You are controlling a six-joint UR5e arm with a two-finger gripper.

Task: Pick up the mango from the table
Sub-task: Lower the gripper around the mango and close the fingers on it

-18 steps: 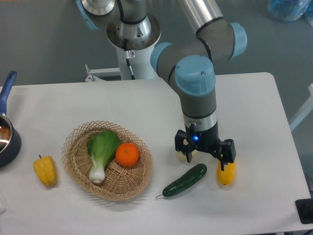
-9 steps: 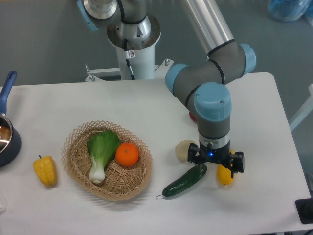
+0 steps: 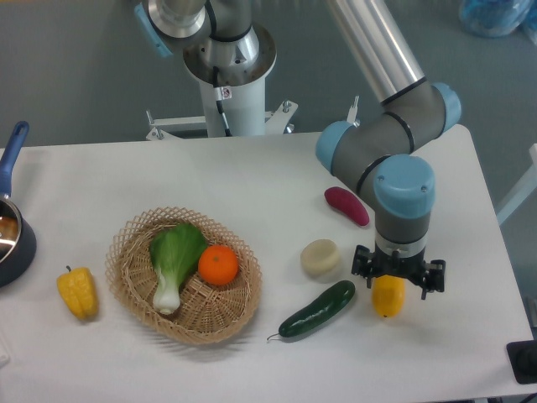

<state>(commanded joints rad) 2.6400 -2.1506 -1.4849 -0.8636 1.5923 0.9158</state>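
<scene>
The mango [image 3: 388, 297] is a smooth, glossy yellow-orange oval lying flat on the white bench [image 3: 252, 180], over at the near right. Its far end is hidden beneath the claw [image 3: 398, 277], and a dark green cucumber [image 3: 317, 310] lies just to its left

1 fixed camera looks down from high at the front of the table [image 3: 252, 176], facing the arm's base column [image 3: 228, 75] at the far edge. It stands far enough back to take in nearly the whole tabletop, though the near edge and left side are cut off. The gripper [image 3: 398, 279] sits low and right in this view, jaws pointing down; the wicker basket [image 3: 180, 277] lies well to their left, the pot [image 3: 13, 235] farther left at the frame edge.
</scene>
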